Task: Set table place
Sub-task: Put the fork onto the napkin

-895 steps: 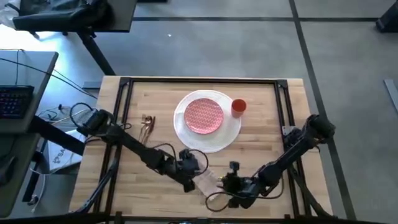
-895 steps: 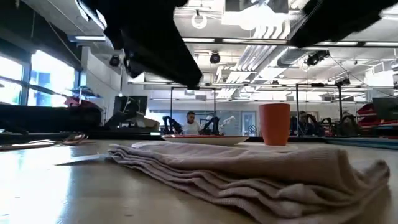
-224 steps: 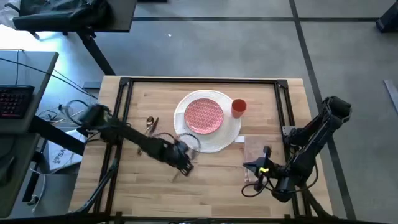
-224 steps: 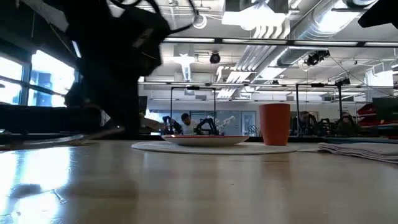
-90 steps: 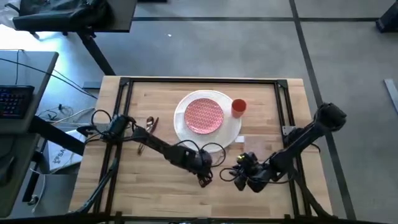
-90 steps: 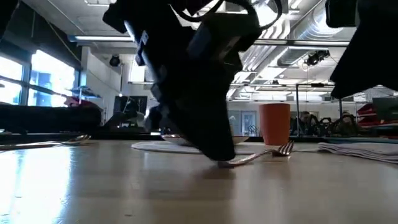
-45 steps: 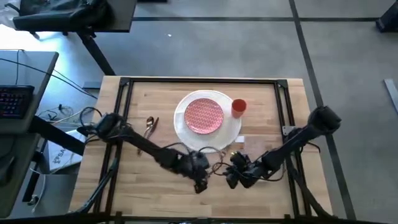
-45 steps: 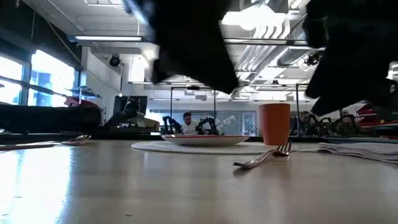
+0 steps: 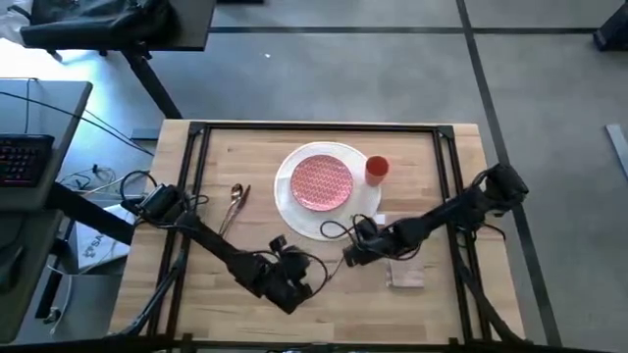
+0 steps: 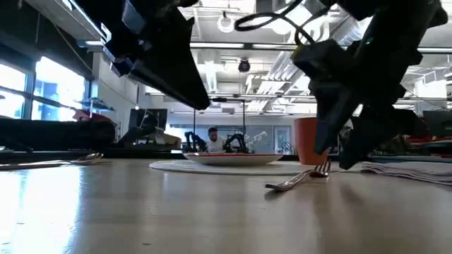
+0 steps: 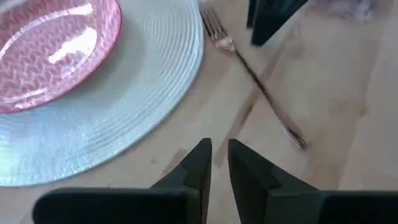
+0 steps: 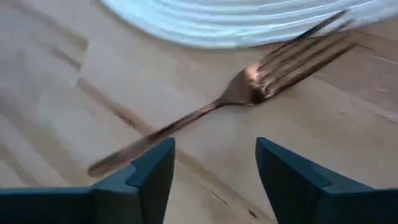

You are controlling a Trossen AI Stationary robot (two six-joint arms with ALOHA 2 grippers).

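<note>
High view: right gripper (image 9: 350, 252) is hovering just off the plate (image 9: 328, 221) rim at 5 o'clock; left gripper (image 9: 291, 291) is waiting at 7 o'clock, near the table (image 9: 177, 294) front edge.
Low view: fork (image 10: 300, 177) is lying flat in front of the cup (image 10: 309, 140), napkin (image 10: 409, 171) at 3 o'clock; thin, stiff, probably slippery.
Left wrist view: fingers (image 11: 198, 160) are sitting nearly pressed together, pinching nothing; bare wood is showing around the fork handle.
Right wrist view: fingers (image 12: 152, 167) are spread wide over the handle; mid-handle looks the best hold.
</note>
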